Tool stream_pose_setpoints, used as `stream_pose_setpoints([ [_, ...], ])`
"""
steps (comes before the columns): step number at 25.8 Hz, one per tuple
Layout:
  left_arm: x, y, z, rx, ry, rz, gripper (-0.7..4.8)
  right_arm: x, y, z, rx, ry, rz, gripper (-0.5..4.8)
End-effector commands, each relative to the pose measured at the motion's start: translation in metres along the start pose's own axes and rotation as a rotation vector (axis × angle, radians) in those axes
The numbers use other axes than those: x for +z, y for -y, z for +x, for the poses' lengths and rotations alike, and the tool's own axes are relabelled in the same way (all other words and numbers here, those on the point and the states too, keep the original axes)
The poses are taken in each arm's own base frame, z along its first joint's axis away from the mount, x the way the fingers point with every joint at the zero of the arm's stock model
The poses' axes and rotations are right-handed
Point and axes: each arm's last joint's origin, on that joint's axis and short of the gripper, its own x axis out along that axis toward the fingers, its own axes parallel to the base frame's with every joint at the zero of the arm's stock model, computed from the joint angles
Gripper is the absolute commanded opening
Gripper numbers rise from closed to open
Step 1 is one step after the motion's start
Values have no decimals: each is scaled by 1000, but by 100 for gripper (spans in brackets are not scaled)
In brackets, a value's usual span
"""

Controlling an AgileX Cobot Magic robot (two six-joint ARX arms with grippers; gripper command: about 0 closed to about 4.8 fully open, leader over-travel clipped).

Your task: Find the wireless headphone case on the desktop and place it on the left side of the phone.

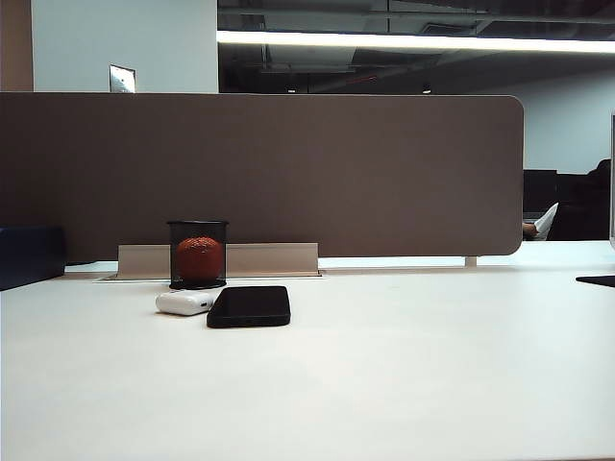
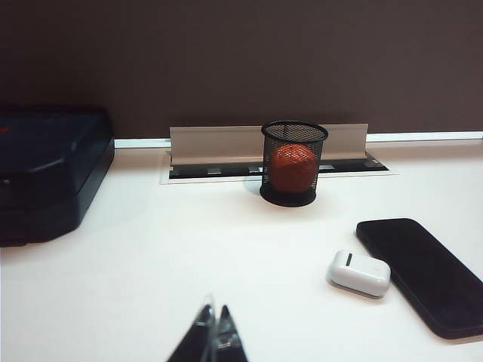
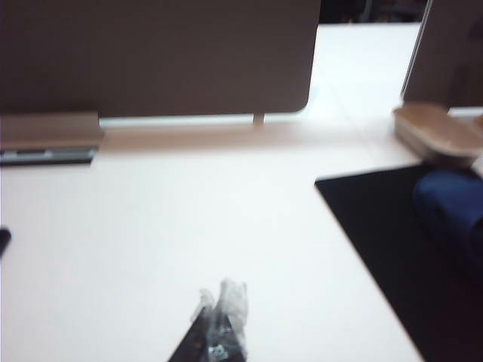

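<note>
The wireless headphone case (image 1: 184,303) is a small white rounded box lying on the white desktop (image 1: 384,384), touching or almost touching the left end of the black phone (image 1: 249,306). The left wrist view also takes in the case (image 2: 359,273) and the phone (image 2: 423,271) side by side. My left gripper (image 2: 214,313) is shut and empty, hovering over bare desk well short of the case. My right gripper (image 3: 220,296) is shut and empty too, above bare desk far from both objects. Neither arm shows in the exterior view.
A black mesh cup (image 1: 198,254) with an orange ball stands just behind the case, before the brown partition (image 1: 288,173). A dark case (image 2: 45,173) sits at the desk's left. A black mat (image 3: 392,249) and a tan object (image 3: 438,132) lie on the right.
</note>
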Motion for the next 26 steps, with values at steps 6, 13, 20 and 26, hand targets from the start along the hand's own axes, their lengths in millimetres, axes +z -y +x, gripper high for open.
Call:
stream_pose_setpoints([
  [6,1,0,0,0,8,-3,-5,-32,-1,9,37,71,33,-6],
  [13,1,0,0,-6,8,-3,-5,-59,-1,13,75,96,33,-6],
  [20,1,0,0,-6,8,-3,-5,-91,-3,21,135,106,30,-7],
  [26,1,0,0,-6,7,-3,-5,-107,-2,22,135,121,30,-6],
])
